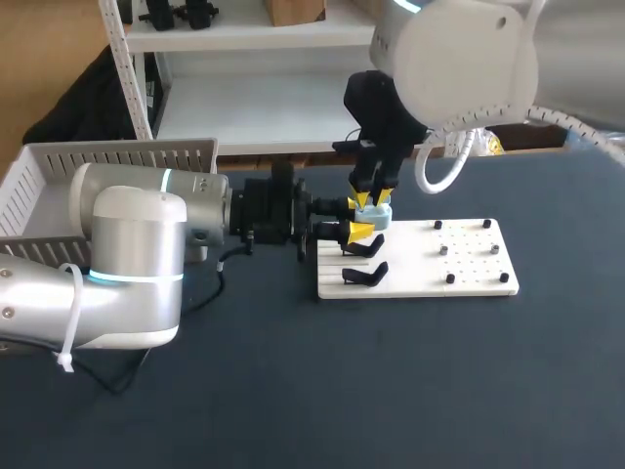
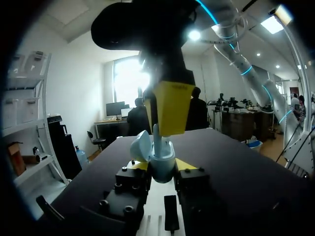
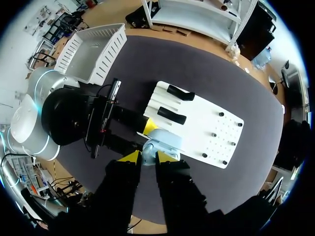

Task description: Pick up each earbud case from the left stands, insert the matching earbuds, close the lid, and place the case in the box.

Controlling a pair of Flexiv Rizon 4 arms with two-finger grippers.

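The open pale blue earbud case (image 2: 162,160) is pinched steady by the left pincer (image 2: 162,166) over the white board's (image 1: 469,278) far left corner, so a white earbud (image 2: 156,133) pinched in the right pincer (image 3: 147,156) can be pushed down into it.

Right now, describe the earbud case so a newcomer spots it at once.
Find the white board on the dark table. At its far left corner, beyond two black stands, the left tool grips the earbud case. Unlike those stands it's pale blue, lid open, with the right tool above.
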